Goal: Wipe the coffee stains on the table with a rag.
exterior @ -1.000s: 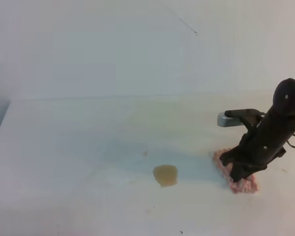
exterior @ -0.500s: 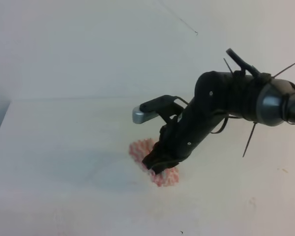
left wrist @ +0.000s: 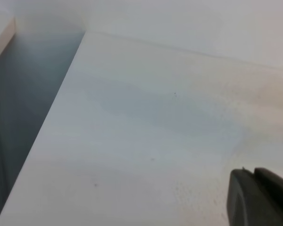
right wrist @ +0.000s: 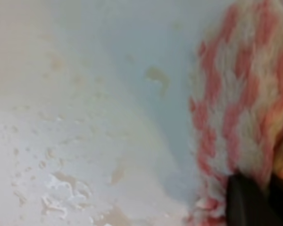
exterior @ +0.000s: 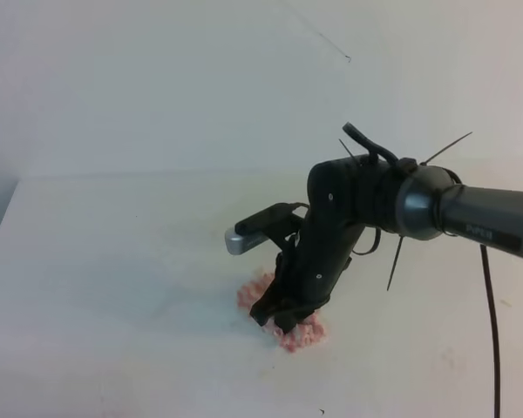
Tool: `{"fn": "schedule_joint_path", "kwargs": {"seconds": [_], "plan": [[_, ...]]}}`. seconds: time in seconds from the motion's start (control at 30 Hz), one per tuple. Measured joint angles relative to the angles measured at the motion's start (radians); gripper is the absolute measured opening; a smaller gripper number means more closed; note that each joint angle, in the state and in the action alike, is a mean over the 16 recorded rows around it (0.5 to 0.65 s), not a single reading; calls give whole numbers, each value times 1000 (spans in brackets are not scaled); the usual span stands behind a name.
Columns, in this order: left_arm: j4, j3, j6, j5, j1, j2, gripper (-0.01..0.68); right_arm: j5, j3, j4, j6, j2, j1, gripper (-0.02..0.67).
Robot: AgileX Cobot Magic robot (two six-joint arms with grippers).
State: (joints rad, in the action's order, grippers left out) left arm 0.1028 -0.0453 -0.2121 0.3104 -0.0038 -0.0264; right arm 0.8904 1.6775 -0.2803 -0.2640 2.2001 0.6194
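Note:
My right gripper (exterior: 279, 318) reaches across to the middle of the white table (exterior: 113, 261) and is shut on the pink-and-white striped rag (exterior: 303, 332), pressing it down onto the surface. In the exterior view the coffee stains are hidden under the rag and the gripper. The right wrist view shows the fuzzy rag (right wrist: 236, 103) on the right with my dark fingertips (right wrist: 247, 202) on it. Left of it lie smeared tan coffee stains (right wrist: 61, 188) as wet streaks and droplets. Only a dark tip of my left gripper (left wrist: 259, 200) shows, low over bare table (left wrist: 155, 117).
The table's left edge (exterior: 2, 226) drops to a dark gap (left wrist: 19, 117). A white wall stands behind. A black cable (exterior: 491, 331) hangs at the right. The silver-grey wrist camera (exterior: 240, 241) sticks out left of the right arm.
The right arm has swept the rag from the table's right side leftward onto the tan blotch, which now is covered. In the last half second it shifted only slightly.

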Motion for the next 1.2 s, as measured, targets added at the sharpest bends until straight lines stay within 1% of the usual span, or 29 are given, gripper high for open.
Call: {"fn": "schedule_joint_path", "kwargs": {"seconds": [0.17,0.67,0.97,1.2], "plan": [[0,0,0,0,0,0,-1,13,1,10,-3,17,-28,-4],[0,0,0,0,0,0,-1,12,3,-49,-171,-45,-125,-1],[0,0,0,2,0,0,-1,2,5,-55,-177,-35,-179,-4],[0,0,0,2,0,0,-1,32,5,-80,-181,1,-178,-3]]}}
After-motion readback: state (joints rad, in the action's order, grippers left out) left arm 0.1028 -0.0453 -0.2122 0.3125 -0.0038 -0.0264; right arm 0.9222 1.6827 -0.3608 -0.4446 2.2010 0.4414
